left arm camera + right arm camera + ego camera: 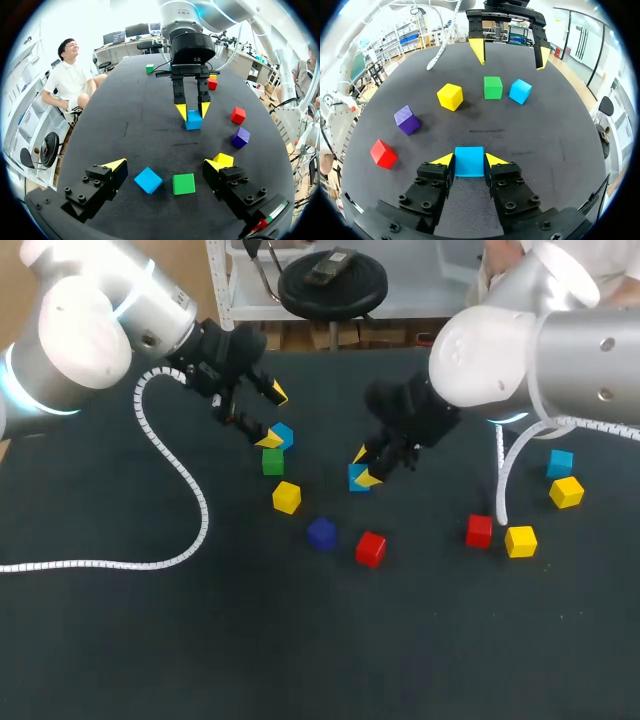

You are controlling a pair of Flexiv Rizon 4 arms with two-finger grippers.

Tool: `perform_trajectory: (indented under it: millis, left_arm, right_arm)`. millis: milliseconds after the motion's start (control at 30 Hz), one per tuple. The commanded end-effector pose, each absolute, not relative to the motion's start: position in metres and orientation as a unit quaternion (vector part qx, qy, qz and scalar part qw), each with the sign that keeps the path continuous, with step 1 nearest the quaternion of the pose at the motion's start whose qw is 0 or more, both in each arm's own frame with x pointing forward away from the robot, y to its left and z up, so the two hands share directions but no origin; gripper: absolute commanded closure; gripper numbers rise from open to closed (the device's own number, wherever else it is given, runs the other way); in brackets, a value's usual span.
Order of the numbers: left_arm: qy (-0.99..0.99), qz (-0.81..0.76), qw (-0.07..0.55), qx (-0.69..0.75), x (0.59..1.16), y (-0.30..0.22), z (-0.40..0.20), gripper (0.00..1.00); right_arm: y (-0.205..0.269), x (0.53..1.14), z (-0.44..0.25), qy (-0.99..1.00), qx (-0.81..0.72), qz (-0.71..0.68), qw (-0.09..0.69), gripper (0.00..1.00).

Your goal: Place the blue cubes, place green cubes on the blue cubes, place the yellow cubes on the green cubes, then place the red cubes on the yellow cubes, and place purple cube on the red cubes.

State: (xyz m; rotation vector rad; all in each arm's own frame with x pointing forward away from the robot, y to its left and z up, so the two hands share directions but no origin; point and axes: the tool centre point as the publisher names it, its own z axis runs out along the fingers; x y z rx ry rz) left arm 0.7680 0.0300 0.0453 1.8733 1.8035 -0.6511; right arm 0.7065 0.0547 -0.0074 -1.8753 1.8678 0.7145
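You are clamping your right gripper [469,159] on a light-blue cube [469,163] near the middle of the dark table [545,140], while at its ten o'clock in the head view your left gripper [165,164] is hanging wide apart over a second light-blue cube [148,180] and a green cube [183,183].

Cube count on the desk [150,640] — three blue cubes [283,435], three yellow cubes [286,497], two red cubes [370,548], one purple cube [321,533], two green cubes [272,463] — the second shows only from the left wrist.
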Motion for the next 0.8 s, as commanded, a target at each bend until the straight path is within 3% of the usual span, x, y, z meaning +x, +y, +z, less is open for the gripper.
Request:
perform_trajectory:
  millis: [33, 400, 500, 533, 600, 700, 733, 767, 800]
  left_arm:
    - [0.654, -0.237, 0.228, 0.681, 0.7688, 0.0305, 0.0450, 0.00]
    - [0.654, -0.237, 0.228, 0.681, 0.7688, 0.0305, 0.0450, 0.00]
    - [0.654, -0.237, 0.228, 0.681, 0.7688, 0.0305, 0.0450, 0.00]
    - [0.654, -0.237, 0.228, 0.681, 0.7688, 0.0305, 0.0450, 0.00]
    - [0.654, -0.237, 0.228, 0.681, 0.7688, 0.0305, 0.0450, 0.00]
    - [0.654, -0.237, 0.228, 0.681, 0.7688, 0.0305, 0.0450, 0.00]
    - [0.654, -0.237, 0.228, 0.681, 0.7688, 0.0305, 0.0450, 0.00]
    - [0.654, -0.237, 0.228, 0.681, 0.7688, 0.0305, 0.0450, 0.00]
    - [0.654, -0.237, 0.228, 0.681, 0.7688, 0.0305, 0.0450, 0.00]
  right_arm:
    - [0.0540, 0.7056, -0.0079, 0.669, -0.669, 0.253, 0.201, 1.00]
    - [0.0557, 0.7046, -0.0086, 0.671, -0.668, 0.253, 0.201, 1.00]
    - [0.0560, 0.7043, -0.0096, 0.671, -0.668, 0.252, 0.198, 0.96]
    - [0.0561, 0.7043, -0.0099, 0.671, -0.669, 0.251, 0.197, 0.91]
    - [0.0561, 0.7044, -0.0102, 0.672, -0.668, 0.251, 0.196, 0.68]
    - [0.0561, 0.7045, -0.0101, 0.673, -0.667, 0.252, 0.196, 0.58]
    - [0.0561, 0.7045, -0.0096, 0.673, -0.667, 0.252, 0.196, 0.44]
    - [0.0561, 0.7045, -0.0094, 0.673, -0.667, 0.252, 0.196, 0.03]
    - [0.0562, 0.7045, -0.0093, 0.674, -0.666, 0.252, 0.196, 0.00]
